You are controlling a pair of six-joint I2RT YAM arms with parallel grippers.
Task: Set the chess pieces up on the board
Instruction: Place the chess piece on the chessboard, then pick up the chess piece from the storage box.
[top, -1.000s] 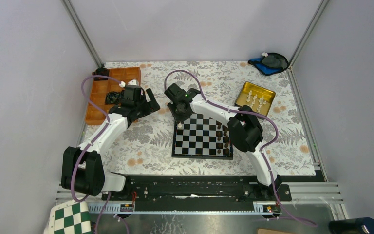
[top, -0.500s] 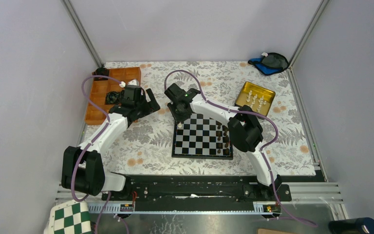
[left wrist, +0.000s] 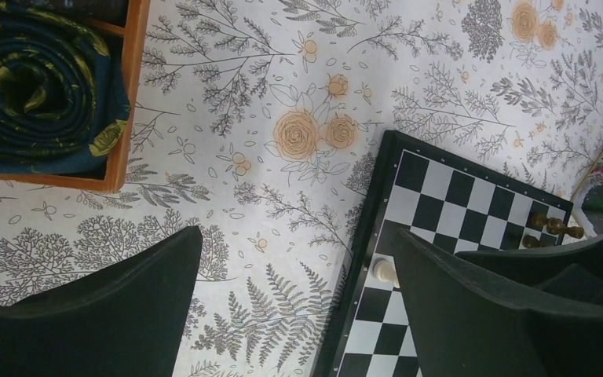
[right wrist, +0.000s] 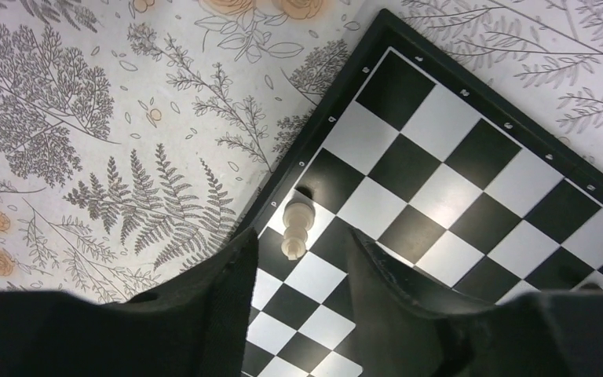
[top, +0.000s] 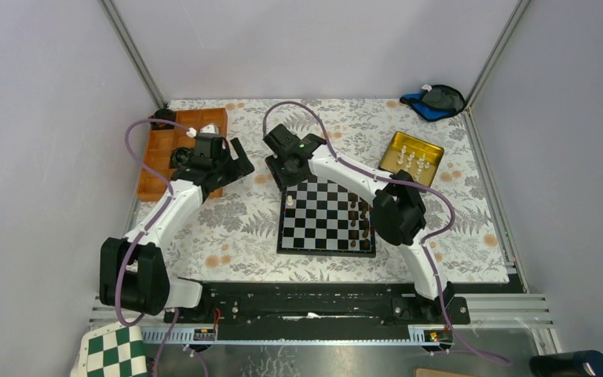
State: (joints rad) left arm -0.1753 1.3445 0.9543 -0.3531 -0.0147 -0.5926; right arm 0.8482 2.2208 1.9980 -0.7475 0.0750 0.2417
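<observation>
The black-framed board (top: 314,229) lies mid-table. One cream piece (top: 290,200) stands upright on a square at its far left edge. It also shows in the right wrist view (right wrist: 296,222) and the left wrist view (left wrist: 383,271). My right gripper (top: 286,174) hovers open just beyond that corner; in its wrist view its fingertips (right wrist: 302,234) straddle the piece from above without touching it. My left gripper (top: 235,163) is open and empty over the cloth left of the board (left wrist: 297,234). Several more cream pieces sit in a gold tin (top: 412,159).
Dark brown pieces (top: 359,216) stand along the board's right side (left wrist: 553,228). An orange compartment tray (top: 174,149) at far left holds a rolled dark cloth (left wrist: 39,86). A blue-black object (top: 438,100) lies at the back right. A green-and-white board (top: 110,353) is off the table's near left.
My right gripper has drawn back toward the far side, away from the cream piece, which stays standing. My left gripper has shifted slightly back and left.
</observation>
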